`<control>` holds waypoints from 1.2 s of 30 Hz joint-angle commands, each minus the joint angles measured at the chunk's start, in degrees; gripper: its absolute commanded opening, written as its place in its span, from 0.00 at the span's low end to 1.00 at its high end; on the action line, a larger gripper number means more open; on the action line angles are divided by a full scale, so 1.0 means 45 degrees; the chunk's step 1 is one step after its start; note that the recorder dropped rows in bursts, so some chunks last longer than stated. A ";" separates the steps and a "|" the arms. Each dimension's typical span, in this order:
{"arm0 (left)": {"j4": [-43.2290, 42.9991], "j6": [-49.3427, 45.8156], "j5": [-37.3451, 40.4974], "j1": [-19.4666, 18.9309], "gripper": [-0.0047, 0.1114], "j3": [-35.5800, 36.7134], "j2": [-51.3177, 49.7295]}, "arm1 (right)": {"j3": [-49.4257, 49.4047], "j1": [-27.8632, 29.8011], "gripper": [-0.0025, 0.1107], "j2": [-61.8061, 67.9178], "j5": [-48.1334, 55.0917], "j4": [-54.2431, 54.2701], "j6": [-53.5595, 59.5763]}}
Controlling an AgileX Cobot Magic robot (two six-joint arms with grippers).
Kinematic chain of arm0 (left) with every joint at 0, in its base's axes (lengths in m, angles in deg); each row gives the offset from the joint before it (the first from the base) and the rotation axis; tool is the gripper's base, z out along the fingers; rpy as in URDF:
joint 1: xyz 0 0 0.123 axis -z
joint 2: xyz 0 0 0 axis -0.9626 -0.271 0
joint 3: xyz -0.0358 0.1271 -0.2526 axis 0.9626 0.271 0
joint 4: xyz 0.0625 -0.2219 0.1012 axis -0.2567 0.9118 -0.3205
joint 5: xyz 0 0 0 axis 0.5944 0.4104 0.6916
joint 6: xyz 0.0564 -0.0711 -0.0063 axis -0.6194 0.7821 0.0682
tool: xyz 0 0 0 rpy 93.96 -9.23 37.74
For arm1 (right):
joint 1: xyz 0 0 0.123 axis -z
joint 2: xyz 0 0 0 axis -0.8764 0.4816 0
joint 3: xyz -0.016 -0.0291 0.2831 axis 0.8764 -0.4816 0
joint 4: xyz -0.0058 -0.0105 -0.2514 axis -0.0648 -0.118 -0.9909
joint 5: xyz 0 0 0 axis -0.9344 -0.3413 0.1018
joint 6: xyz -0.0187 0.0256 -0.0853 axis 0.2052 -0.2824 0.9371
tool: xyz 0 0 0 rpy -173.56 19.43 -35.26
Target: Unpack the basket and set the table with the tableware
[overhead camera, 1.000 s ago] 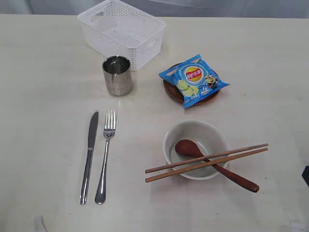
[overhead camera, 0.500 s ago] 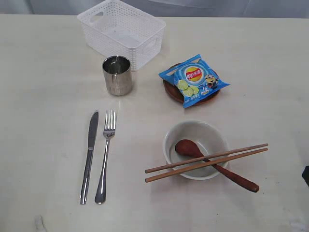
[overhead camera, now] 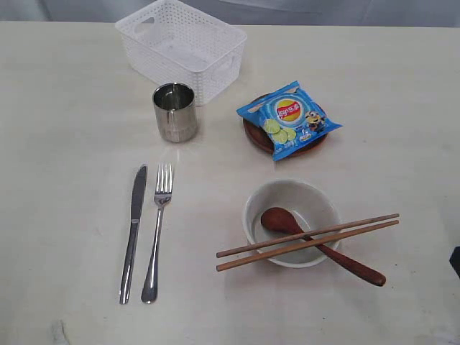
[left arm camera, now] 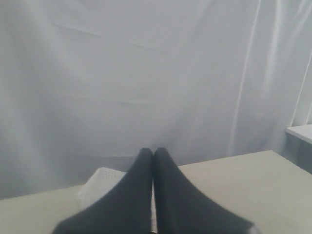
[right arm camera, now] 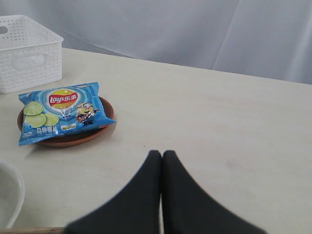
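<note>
Basket on table, steel cup just beside

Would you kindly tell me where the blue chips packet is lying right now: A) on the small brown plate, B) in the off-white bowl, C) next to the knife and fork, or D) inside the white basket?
A: the blue chips packet rests on top of the small brown plate, whose dark rim shows beneath the packet's edges.
</note>
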 commanded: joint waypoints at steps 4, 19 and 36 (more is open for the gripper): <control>0.0054 -0.1247 -0.2524 0.0050 0.04 0.0942 0.0388 | -0.0044 0.0065 0.02 -0.0072 -0.0071 -0.0048 0.0008; -0.0664 -0.1225 -0.7527 -0.1781 0.04 0.6034 0.2580 | -0.0044 0.0065 0.02 -0.0072 -0.0071 -0.0048 0.0008; -0.0680 -0.1225 -0.9102 -0.3864 0.04 0.9624 0.4589 | -0.0044 0.0065 0.02 -0.0072 -0.0071 -0.0048 0.0008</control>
